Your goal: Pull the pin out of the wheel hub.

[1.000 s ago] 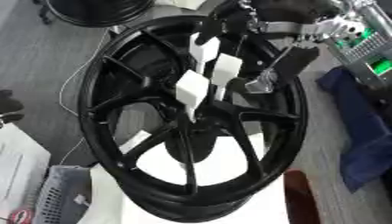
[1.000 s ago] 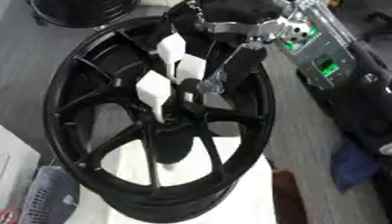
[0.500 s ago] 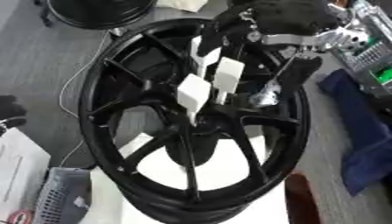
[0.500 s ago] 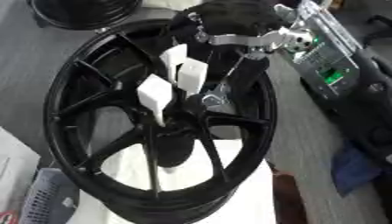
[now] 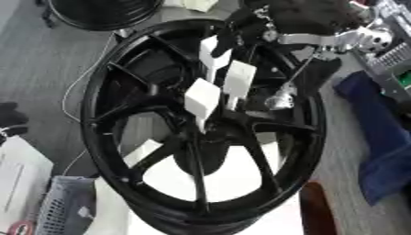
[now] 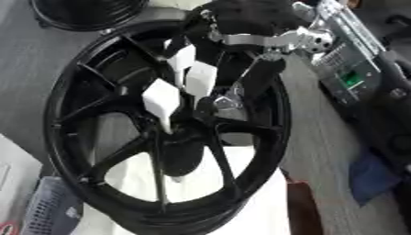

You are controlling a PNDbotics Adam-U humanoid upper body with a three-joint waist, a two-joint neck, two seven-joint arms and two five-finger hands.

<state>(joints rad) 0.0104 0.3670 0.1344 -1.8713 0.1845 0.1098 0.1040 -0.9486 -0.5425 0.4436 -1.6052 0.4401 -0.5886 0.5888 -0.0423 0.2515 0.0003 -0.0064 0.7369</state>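
A big black spoked wheel [image 5: 120, 137] leans toward me, its hub [image 5: 213, 140] in the middle. My right hand [image 5: 301, 20] comes in from the upper right. Its black fingers [image 5: 202, 97] reach over the wheel, by white blocks that stand at the hub. Its thumb, with a shiny silver tip, slants down under the hand, right of the blocks, above a spoke. The hand is wide open. The left hand's black fingers show at the left edge.
A second black wheel [image 5: 104, 11] lies at the top left. At the right are a blue cloth [image 5: 385, 137] and a grey device with a green display [image 6: 349, 78]. A grey basket [image 5: 68, 206] stands at the lower left. White sheet [image 5: 233, 183] under the wheel.
The view has shifted a little. The hand and its silver-tipped thumb have drifted slightly to the right together over the spokes; the wheel has stayed put.
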